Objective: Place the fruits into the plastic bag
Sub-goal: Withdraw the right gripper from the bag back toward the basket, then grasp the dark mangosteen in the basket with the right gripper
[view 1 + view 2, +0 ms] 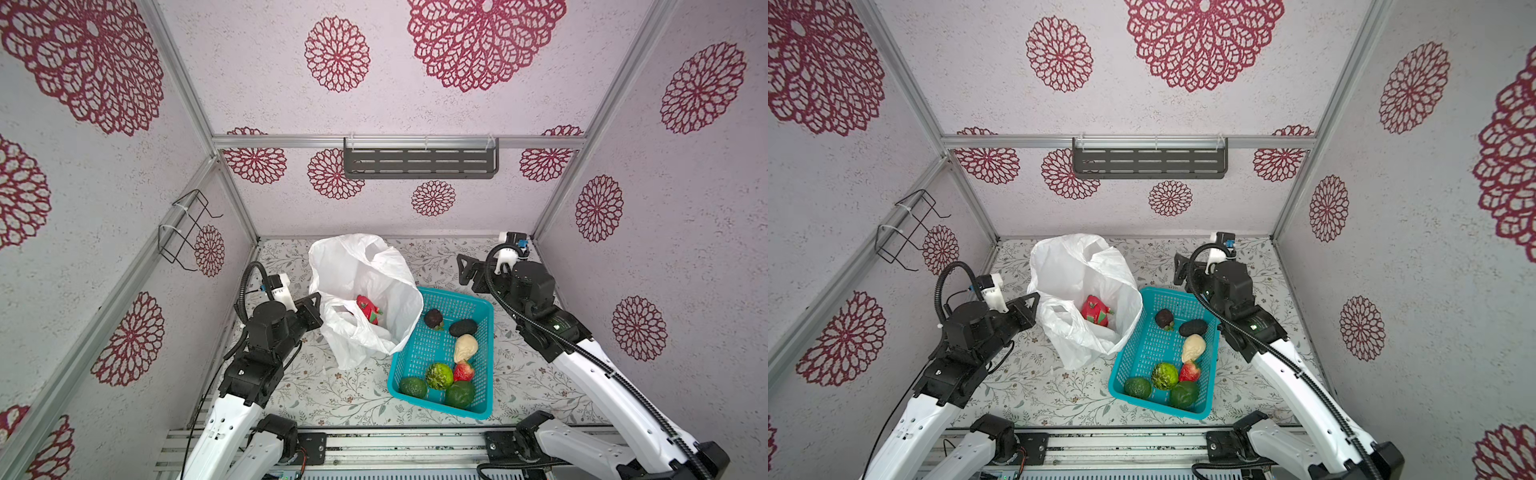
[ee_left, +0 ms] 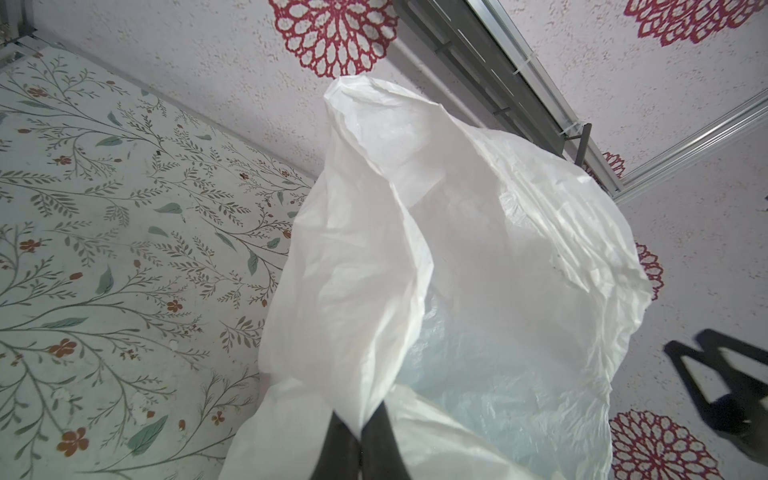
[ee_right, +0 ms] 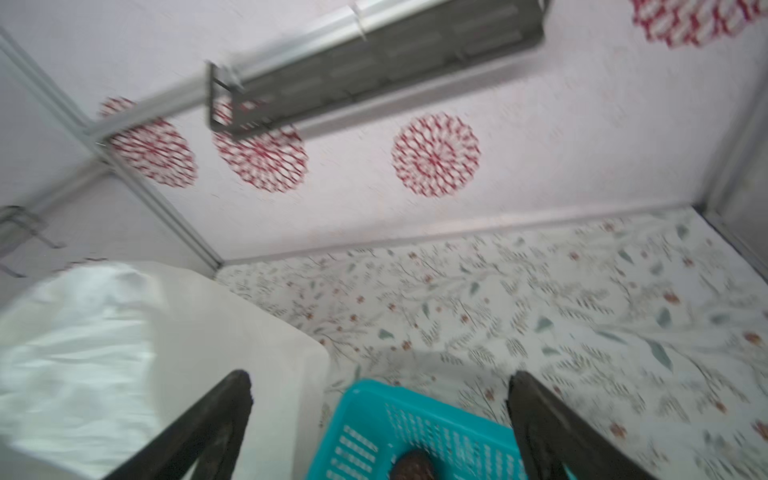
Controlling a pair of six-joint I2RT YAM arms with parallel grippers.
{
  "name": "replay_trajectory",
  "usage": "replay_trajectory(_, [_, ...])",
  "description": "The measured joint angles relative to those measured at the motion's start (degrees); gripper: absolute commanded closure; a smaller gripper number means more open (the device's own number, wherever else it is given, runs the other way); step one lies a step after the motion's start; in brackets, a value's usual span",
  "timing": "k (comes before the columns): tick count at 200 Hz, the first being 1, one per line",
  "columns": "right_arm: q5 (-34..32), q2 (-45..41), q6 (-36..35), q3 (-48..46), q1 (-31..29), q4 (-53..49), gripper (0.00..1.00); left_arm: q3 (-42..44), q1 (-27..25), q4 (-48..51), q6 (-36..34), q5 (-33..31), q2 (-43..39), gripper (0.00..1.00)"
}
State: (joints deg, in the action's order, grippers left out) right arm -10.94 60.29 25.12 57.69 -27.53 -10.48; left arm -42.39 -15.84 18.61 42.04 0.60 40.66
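Observation:
The white plastic bag (image 1: pixel 361 270) (image 1: pixel 1075 270) stands open left of centre, with the pink-red dragon fruit (image 1: pixel 368 309) (image 1: pixel 1096 309) inside. My left gripper (image 1: pixel 319 309) (image 2: pixel 360 428) is shut on the bag's left edge (image 2: pixel 374 332) and holds it up. In the teal basket (image 1: pixel 457 296) lie a dark brownish fruit (image 1: pixel 433 318) (image 3: pixel 413 465), a black one (image 1: pixel 463 327), the beige pear (image 1: pixel 465 348), the bumpy light-green one (image 1: pixel 439 375), the strawberry (image 1: pixel 464 371) and two dark green ones (image 1: pixel 413 387) (image 1: pixel 460 393). My right gripper (image 1: pixel 463 270) (image 3: pixel 380 378) hangs open and empty over the basket's far end.
A grey slotted shelf (image 1: pixel 419 162) hangs on the back wall and a black wire rack (image 1: pixel 187 232) on the left wall. The bag leans against the basket's left rim. The floral table top (image 1: pixel 332 395) shows in front of the bag.

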Motion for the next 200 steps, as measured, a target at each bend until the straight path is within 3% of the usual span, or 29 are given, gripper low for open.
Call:
replay_trajectory(64, [14.19,19.41,1.05,-4.26,-0.09,-5.29,0.09,0.0,0.0,-0.96,0.0,0.42,1.31,1.0])
replay_trajectory(133, [17.55,32.39,0.39,-0.5,-0.28,-4.68,0.15,-0.35,-0.02,-0.26,0.02,0.37,1.38,1.0])
replay_trajectory(177, [18.36,38.97,0.0,1.86,-0.39,-2.75,0.31,-0.35,-0.02,-0.26,0.02,0.39,1.7,1.0])
replay_trajectory(200, [18.64,40.11,0.07,2.08,-0.44,-1.09,0.51,-0.37,-0.02,-0.26,0.02,0.39,1.79,1.0])
